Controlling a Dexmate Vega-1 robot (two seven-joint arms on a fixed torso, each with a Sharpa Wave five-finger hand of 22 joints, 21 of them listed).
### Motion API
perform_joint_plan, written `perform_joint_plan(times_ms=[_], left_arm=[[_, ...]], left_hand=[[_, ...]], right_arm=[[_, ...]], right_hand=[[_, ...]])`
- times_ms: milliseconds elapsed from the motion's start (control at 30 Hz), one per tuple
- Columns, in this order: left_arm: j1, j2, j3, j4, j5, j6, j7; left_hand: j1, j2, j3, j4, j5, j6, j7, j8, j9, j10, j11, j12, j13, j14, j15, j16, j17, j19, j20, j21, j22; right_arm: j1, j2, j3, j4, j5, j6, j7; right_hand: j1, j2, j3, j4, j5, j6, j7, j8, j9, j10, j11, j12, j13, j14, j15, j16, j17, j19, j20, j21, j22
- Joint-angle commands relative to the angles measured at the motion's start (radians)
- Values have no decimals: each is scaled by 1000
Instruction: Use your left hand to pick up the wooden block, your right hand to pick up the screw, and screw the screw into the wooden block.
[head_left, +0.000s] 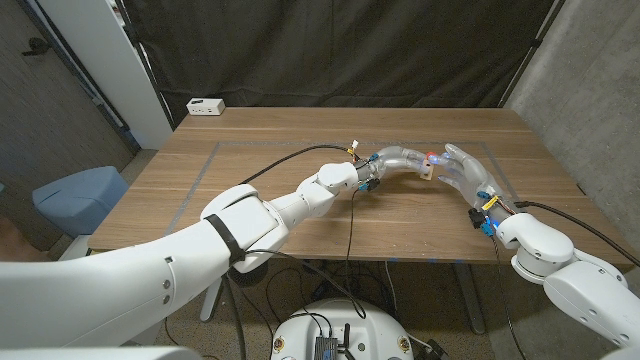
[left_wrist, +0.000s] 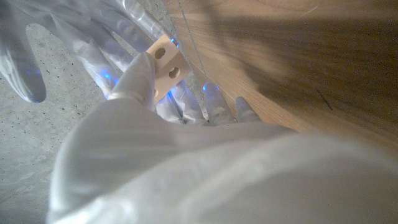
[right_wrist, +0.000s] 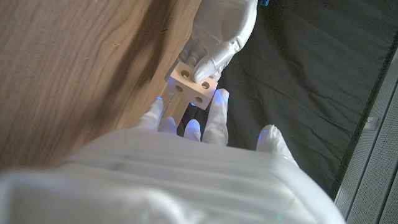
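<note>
The small pale wooden block (head_left: 428, 169) with round holes is held above the table, right of middle. My left hand (head_left: 398, 158) grips it from the left, one finger lying over its top face (right_wrist: 203, 70). In the left wrist view the block (left_wrist: 166, 66) sits at that hand's fingertips (left_wrist: 140, 74). My right hand (head_left: 465, 172) stands just right of the block, fingers apart, thumb held away. Its fingertips (right_wrist: 186, 127) reach up to the block's (right_wrist: 191, 88) holed side. I cannot make out a screw in either hand or on the table.
The wooden table (head_left: 250, 170) has a faint taped rectangle outline on it. A white power strip (head_left: 205, 106) lies at the back left corner. A blue-grey seat (head_left: 75, 195) stands off the table's left side. Black curtains hang behind.
</note>
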Motion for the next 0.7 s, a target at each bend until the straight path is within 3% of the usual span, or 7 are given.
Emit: perform_joint_plan(times_ms=[33,500,700], left_arm=[[2,4,2,-1,-1,-10,-1],[7,6,1,-5,5,-35,-6],[8,7,0,-7,5,-42,-11]], left_hand=[[-78,90,75,72,5,77,31,9,6,8,1,35,5,11,-58,4,3,6,4,7,4],[-79,91,77,72,5,77,31,9,6,6,1,35,5,11,-57,4,3,6,6,7,4],[-79,91,76,72,4,75,31,8,6,6,0,34,4,10,-56,5,4,6,5,7,4]], right_arm=[[-6,-3,0,2,9,25,17],[-57,10,45,-30,-7,22,-22],[-67,22,57,-41,-21,18,-38]], right_hand=[[3,8,5,1,4,11,1,-2,1,3,3,1,3,7,6,4,3,5,6,4,4],[4,9,5,1,4,33,5,-2,1,14,12,0,3,9,8,3,2,5,11,3,4],[4,6,5,0,4,25,8,-10,2,14,27,-3,3,12,12,3,2,5,13,3,4]])
